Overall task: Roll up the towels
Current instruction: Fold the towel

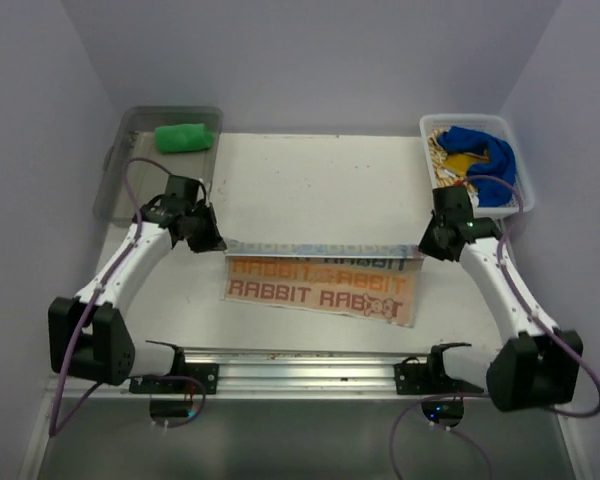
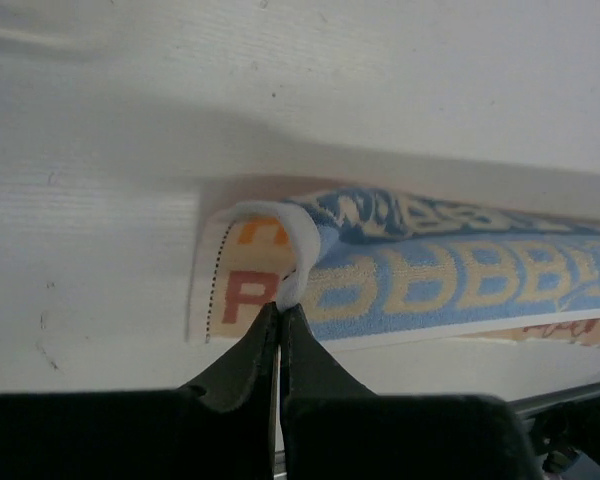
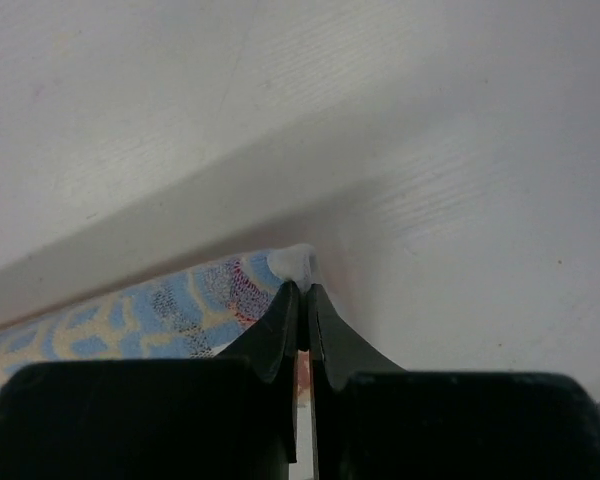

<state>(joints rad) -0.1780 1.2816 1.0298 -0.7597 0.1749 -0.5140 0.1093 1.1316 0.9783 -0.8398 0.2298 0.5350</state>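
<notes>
The orange-and-white towel point(image 1: 320, 290) lies flat mid-table, printed side up. Its far edge is turned over toward me, showing the blue-and-yellow reverse point(image 2: 460, 285). My left gripper point(image 1: 212, 243) is shut on the white hem at the towel's far left corner, seen pinched between the fingertips in the left wrist view point(image 2: 280, 310). My right gripper point(image 1: 427, 248) is shut on the far right corner, where the hem bulges just past the tips point(image 3: 302, 290) and the reverse side point(image 3: 130, 320) shows. A green towel point(image 1: 184, 137) lies rolled in the left bin. Blue point(image 1: 485, 150) and yellow-tan point(image 1: 442, 162) towels lie crumpled in the right bin.
A clear bin point(image 1: 115, 185) stands at the table's far left corner and a white bin point(image 1: 525, 190) at the far right. A metal rail point(image 1: 300, 362) with the arm bases runs along the near edge. Grey walls close in the sides.
</notes>
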